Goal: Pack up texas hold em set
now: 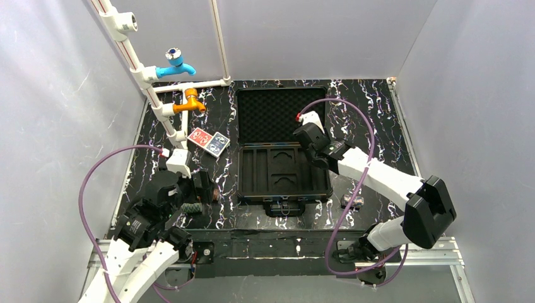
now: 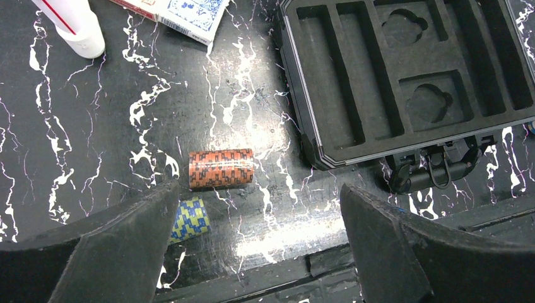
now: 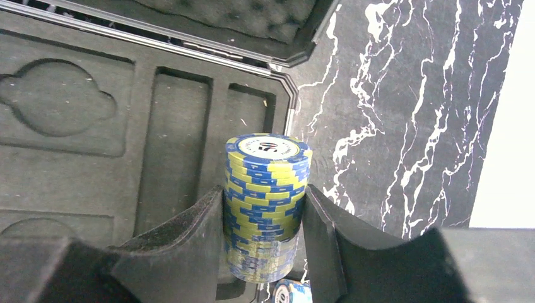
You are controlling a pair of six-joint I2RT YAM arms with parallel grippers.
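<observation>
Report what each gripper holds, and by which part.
Right gripper holds the yellow-and-blue chip roll, clamped by its opposite curved sides, on the lower half. Left gripper is open and holds nothing.

black case (image 1: 284,189) open, yellow-blue chip roll (image 3: 266,189) gripped

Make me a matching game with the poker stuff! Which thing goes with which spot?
Things:
1. orange chip roll
2. yellow-and-blue chip roll
3. card decks
4. case

Spots:
A. open, lid tipped back
B. gripped between the right fingers
C. lying on its side on the table
D. lying flat beside the white pipe

Pairs: 1-C, 2-B, 3-D, 4-A
</observation>
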